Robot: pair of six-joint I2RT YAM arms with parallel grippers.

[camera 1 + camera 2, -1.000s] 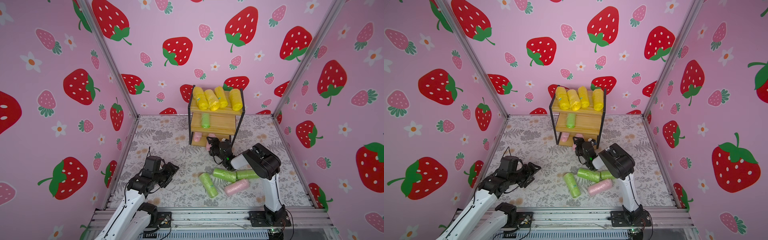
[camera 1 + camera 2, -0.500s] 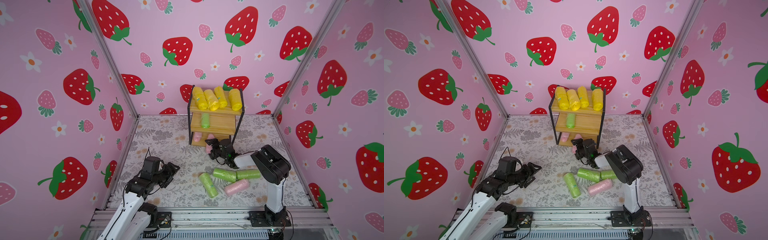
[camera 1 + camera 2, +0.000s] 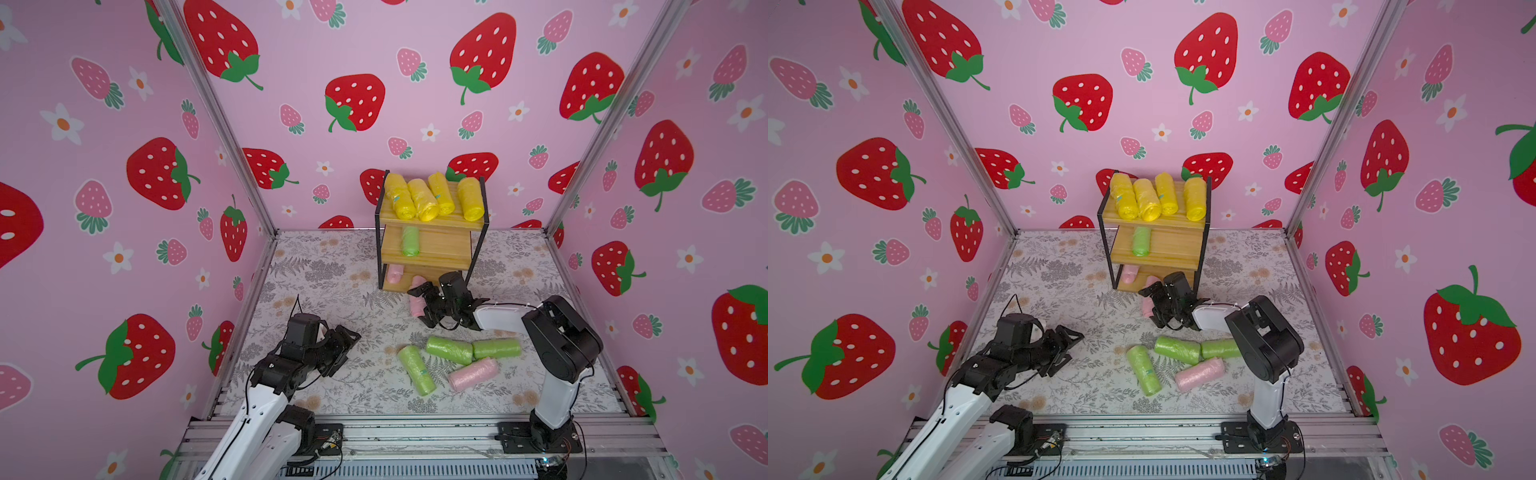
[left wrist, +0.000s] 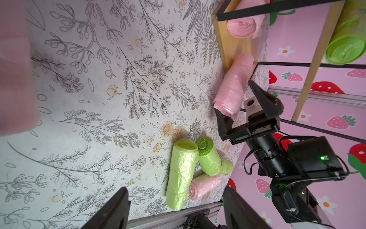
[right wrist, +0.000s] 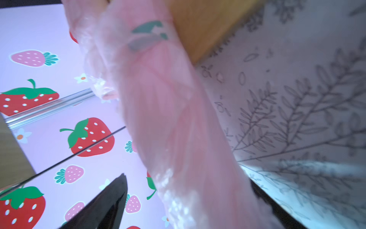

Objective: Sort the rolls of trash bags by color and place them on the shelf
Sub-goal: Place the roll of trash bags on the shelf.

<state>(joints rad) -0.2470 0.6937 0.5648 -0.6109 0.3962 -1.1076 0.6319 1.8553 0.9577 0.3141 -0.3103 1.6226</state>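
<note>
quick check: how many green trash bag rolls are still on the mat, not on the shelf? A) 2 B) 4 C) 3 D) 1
C: the left green roll, middle green roll and right green roll lie on the mat; the fourth green roll sits on the shelf, middle tier.

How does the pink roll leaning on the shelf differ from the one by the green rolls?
The leaning pale pink plastic roll tilts onto the wooden shelf; the pink roll by the green rolls lies flat. The right claw, jaws open, flanks the leaning roll, not the flat one. Same colour.
</note>
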